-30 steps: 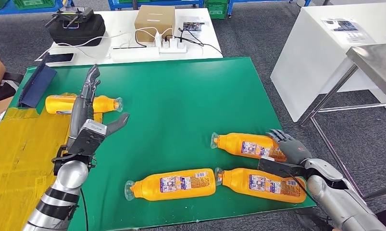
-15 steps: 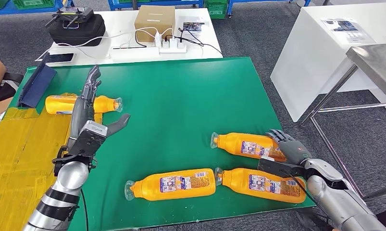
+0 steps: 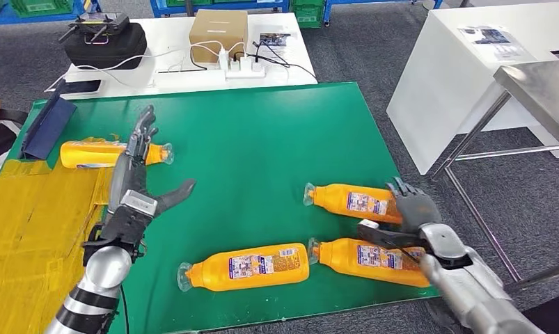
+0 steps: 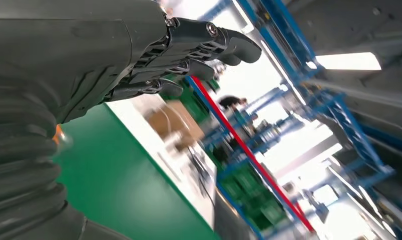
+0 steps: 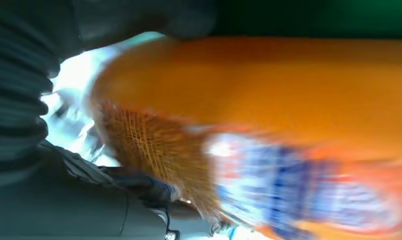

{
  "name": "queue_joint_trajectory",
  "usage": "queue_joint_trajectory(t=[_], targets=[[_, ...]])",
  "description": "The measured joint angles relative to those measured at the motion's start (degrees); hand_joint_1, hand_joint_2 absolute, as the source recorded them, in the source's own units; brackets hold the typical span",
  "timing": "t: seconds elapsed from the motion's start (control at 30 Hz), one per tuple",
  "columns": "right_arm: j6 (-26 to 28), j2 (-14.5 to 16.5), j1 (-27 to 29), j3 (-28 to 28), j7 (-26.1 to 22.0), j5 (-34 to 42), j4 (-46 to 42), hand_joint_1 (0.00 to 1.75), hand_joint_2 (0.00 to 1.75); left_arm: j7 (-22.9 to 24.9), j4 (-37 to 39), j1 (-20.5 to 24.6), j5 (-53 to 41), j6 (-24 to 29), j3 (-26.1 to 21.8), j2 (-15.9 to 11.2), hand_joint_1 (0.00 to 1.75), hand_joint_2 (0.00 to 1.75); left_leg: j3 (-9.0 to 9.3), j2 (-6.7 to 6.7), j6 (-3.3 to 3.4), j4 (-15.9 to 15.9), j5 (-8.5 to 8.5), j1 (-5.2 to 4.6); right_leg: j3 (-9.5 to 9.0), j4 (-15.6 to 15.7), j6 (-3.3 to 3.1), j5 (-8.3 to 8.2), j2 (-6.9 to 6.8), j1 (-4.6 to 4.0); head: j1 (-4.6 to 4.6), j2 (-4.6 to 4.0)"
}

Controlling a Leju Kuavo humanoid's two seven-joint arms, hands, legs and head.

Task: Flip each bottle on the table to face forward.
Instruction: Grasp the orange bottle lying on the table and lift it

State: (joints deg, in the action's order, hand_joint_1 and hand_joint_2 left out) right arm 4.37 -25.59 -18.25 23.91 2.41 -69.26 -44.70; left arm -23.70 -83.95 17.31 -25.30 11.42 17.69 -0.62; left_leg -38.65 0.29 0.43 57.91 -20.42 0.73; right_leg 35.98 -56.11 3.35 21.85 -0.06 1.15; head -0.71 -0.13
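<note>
Four orange bottles lie on their sides on the green table [image 3: 262,132]. One is at the far left [image 3: 95,154], one at the front middle [image 3: 252,264], one at the front right [image 3: 363,254], and one behind that [image 3: 349,200]. My left hand [image 3: 134,188] hovers open near the far-left bottle, fingers pointing up and toward the back; the left wrist view shows these fingers [image 4: 209,40] apart and holding nothing. My right hand [image 3: 412,212] grips the base of the rear right bottle, thumb lying between the two right bottles. In the right wrist view that bottle [image 5: 269,110] sits between thumb and fingers.
Behind the green table, a white table carries a black case [image 3: 102,42], a cardboard box [image 3: 218,28] and a power strip [image 3: 241,67]. A blue folder [image 3: 46,125] and yellow taped sheet [image 3: 33,223] lie at the left. A white table [image 3: 464,62] and metal table [image 3: 541,90] stand at the right.
The camera has shifted a little. My right hand has closed in on the rear right bottle, its thumb reaching further along between the two bottles. The left hand has moved sideways slightly.
</note>
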Motion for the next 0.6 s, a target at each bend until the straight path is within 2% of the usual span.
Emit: queue_joint_trajectory(t=[0.07,0.2,0.6], targets=[[1.1,2.2,-1.6,0.7,1.3,-2.9,2.8,1.69,1.75,0.2,-1.4,-0.9,0.0,0.0,0.6,0.3,0.00,1.75,0.21,0.16,0.05,0.0,-0.20,0.01,0.12,0.0,-0.05,0.24,0.09,-0.01,-0.01,0.00],[1.8,4.4,-3.6,1.2,1.4,-3.4,6.3,1.69,1.75,0.5,-2.8,-1.6,0.0,0.1,0.8,0.3,0.00,1.75,0.63,0.17,0.18,0.0,-0.45,0.04,-0.13,0.0,-0.14,0.72,0.10,-0.05,-0.02,0.00],[1.8,5.9,-5.5,1.6,1.4,-3.5,9.4,1.69,1.75,0.6,-3.6,-2.2,0.1,0.1,0.8,0.3,0.00,1.75,1.01,0.29,0.11,0.0,-0.50,0.06,-0.45,0.0,-0.20,0.67,0.26,-0.11,-0.01,0.00]])
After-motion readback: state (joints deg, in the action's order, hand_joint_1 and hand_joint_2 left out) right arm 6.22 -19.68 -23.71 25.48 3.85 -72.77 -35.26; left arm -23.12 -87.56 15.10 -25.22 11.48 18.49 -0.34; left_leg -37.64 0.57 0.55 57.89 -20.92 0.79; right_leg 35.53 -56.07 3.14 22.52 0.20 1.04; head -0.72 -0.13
